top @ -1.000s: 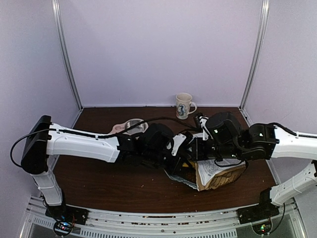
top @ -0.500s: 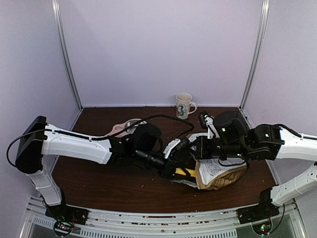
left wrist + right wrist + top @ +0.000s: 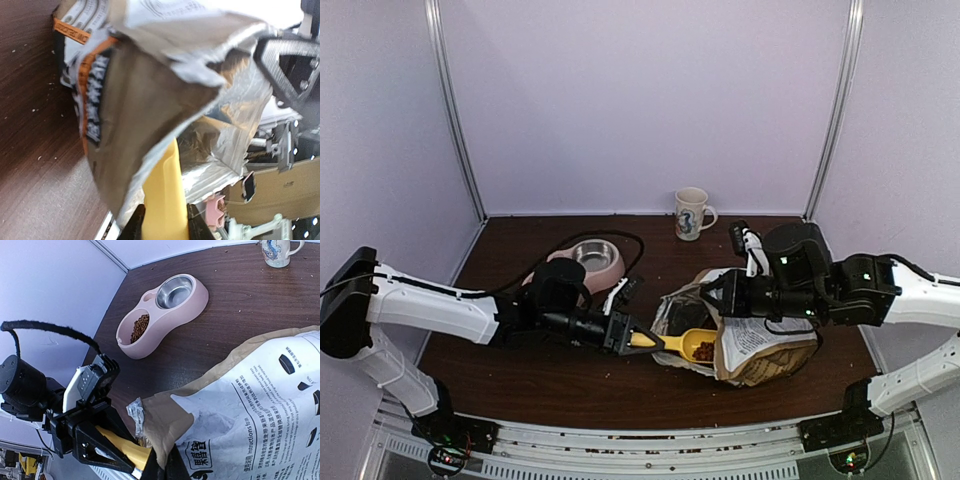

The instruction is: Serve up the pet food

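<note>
From above, the left gripper [image 3: 632, 338] is clamped on the handle of the yellow scoop [image 3: 690, 345]. The scoop's cup sits at the open mouth of the bag [image 3: 760, 350], and a small load of pet food [image 3: 702, 351] lies in it. The right gripper [image 3: 712, 296] pinches the upper edge of the bag and holds the mouth open. The pink bowl [image 3: 616, 268] stands on the table [image 3: 570, 385], behind the left arm and well apart from the bag. A mug [image 3: 692, 213] stands at the back.

The left wrist view shows the scoop handle running up between the left fingers [image 3: 137, 227] and under the bag's crumpled flap. The cup and its load are hidden by the flap.

In the right wrist view, the right gripper's tips are closed on a fold of the bag at the bottom edge. Beyond it the bowl has two hollows. The one nearer the left arm already holds some pet food, and the steel one holds none.

I judge this to be the scooping step, at the point of drawing a loaded scoop clear. The next move calls for keeping the scoop level, carrying it back to the hollow with food in it, and tipping it there
</note>
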